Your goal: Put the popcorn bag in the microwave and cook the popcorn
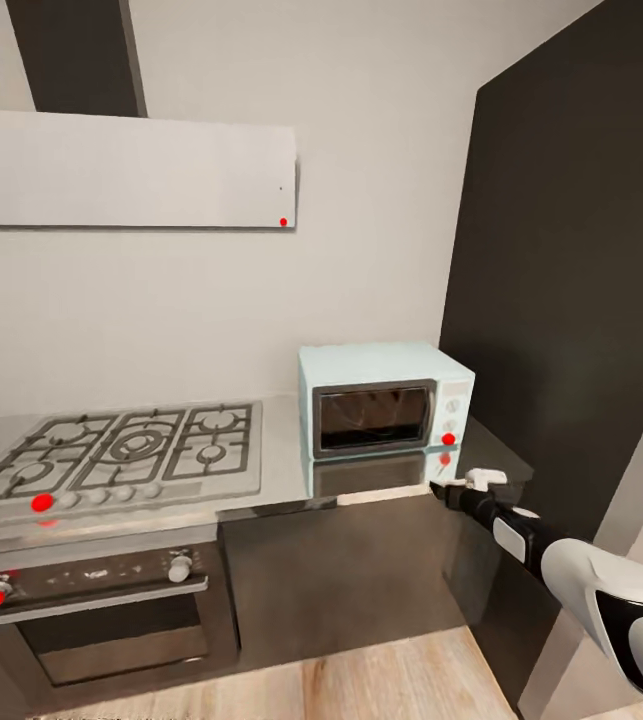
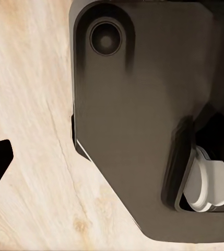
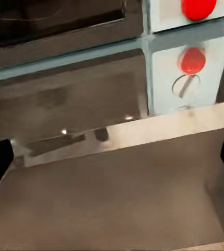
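The pale blue microwave (image 1: 381, 400) stands on the grey countertop (image 1: 281, 450) with its dark glass door shut. A red button (image 1: 448, 438) glows low on its right panel. My right gripper (image 1: 439, 489) hovers just below and in front of that corner, at the countertop's front edge. In the right wrist view the microwave's door (image 3: 65, 26) and red button (image 3: 198, 6) are close ahead, mirrored in the countertop (image 3: 65, 115); the right gripper (image 3: 112, 162) is open and empty. My left gripper (image 2: 112, 162) hangs open over the robot's dark base. The popcorn bag and popcorn are out of view.
A grey gas hob (image 1: 121, 450) lies left of the microwave, above a black built-in oven (image 1: 101, 610). An extractor hood (image 1: 121, 168) hangs on the wall. A tall dark cabinet (image 1: 571, 280) rises right of the microwave. Wooden floor (image 1: 361, 680) runs before the cabinets.
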Controlling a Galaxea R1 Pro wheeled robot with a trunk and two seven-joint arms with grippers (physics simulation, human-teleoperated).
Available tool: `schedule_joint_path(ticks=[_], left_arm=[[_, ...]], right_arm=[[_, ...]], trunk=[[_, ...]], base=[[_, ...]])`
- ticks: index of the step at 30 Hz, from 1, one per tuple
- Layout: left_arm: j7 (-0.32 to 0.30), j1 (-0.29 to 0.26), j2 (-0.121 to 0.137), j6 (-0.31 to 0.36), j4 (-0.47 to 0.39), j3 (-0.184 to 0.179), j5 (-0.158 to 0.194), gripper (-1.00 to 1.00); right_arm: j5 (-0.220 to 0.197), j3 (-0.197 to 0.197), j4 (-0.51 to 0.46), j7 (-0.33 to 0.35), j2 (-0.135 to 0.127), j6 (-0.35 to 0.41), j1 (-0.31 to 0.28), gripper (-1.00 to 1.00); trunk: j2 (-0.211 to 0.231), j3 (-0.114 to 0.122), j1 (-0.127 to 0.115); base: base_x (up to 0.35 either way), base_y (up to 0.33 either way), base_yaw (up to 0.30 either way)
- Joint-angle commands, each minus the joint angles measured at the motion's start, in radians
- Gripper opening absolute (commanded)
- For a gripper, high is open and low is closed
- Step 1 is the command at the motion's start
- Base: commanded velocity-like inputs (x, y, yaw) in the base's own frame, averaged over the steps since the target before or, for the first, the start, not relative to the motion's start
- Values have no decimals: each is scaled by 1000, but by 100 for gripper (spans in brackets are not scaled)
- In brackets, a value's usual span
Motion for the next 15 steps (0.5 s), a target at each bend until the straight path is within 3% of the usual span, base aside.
schedule_joint_path(ticks=[1, 5, 15], left_arm=[[-3, 0, 0, 6, -2, 3, 2, 100], [-2, 0, 0, 6, -2, 3, 2, 100], [1, 0, -1, 5, -2, 3, 2, 100]], right_arm=[[8, -8, 2, 3, -1, -20, 0, 100], [8, -8, 2, 4, -17, -35, 0, 100], [7, -7, 2, 3, -29, -37, 0, 100]], trunk=[[-1, -1, 0], [-1, -2, 0], [-1, -2, 0]], base=[[209, -167, 251], [232, -205, 184], [232, -222, 11]])
